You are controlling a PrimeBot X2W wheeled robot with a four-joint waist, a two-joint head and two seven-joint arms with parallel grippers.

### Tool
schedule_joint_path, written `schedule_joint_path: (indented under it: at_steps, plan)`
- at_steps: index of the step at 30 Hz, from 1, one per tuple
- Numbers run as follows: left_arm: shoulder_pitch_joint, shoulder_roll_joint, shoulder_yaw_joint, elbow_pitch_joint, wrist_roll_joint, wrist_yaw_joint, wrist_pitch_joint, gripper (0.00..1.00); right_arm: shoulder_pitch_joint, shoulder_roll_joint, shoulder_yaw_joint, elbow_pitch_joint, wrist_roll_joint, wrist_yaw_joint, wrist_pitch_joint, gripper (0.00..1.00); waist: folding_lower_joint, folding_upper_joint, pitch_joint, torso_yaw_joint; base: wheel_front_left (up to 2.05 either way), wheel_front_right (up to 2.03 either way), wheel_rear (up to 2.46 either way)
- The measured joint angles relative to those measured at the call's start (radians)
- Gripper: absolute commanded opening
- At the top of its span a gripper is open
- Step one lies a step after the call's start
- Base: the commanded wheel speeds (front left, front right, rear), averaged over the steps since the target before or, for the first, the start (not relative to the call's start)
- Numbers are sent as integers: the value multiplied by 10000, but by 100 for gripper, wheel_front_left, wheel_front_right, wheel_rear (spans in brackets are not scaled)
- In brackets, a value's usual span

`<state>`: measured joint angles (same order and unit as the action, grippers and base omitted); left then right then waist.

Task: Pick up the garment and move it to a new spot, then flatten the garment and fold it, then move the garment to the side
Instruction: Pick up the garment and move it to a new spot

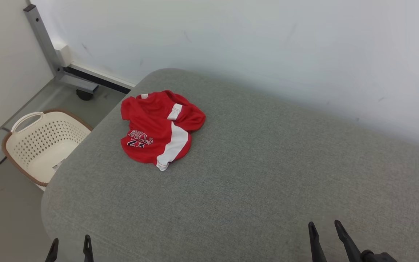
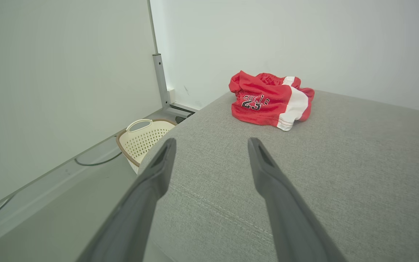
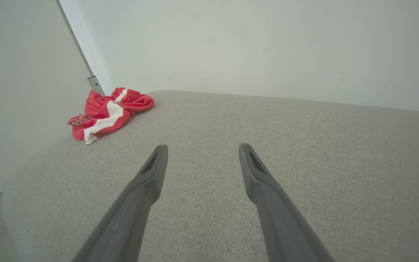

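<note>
Pick-up pending: red garment (image 1: pixel 160 129) lay crumpled upper left of centre on cushion (image 1: pixel 249 182); left gripper (image 1: pixel 71 238) and right gripper (image 1: pixel 323 222) stood spread, empty, at bottom edge; next move likely needed a reach to it

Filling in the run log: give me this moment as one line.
stage: before pickup | red Bulls shorts: crumpled on grey cushion | left gripper: open, empty | right gripper: open, empty | laundry basket: on floor

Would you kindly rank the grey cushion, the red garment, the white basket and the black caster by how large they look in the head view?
1. grey cushion
2. red garment and white basket: about alike; the basket is partly hidden and sits lower, so I leave them unranked.
3. black caster
</note>
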<state>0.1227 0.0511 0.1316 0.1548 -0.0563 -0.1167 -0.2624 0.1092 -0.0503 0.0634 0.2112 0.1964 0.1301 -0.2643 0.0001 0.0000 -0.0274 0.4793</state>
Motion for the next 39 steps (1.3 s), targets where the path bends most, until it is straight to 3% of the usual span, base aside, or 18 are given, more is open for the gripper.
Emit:
schedule_joint_path:
  at_steps: [11,21,31,39]
  plan:
    - [9,-2,13,-94,-69,199,0,100,-104,-2,173,105,-2,0,0,100,0,0,38,160,0,0,0]
    - [-531,2,261,228,-157,105,0,100,-100,4,278,25,-13,0,2,100,0,0,-77,-167,0,0,0]
    - [-2814,499,947,1064,-640,-69,0,100,-779,6,251,-75,-360,0,0,100,0,1,298,-1538,0,0,0]
    - [-4710,1588,1676,1904,-1131,-86,-2,100,-1480,0,190,-303,-366,0,2,100,1,3,1051,-3041,0,0,0]
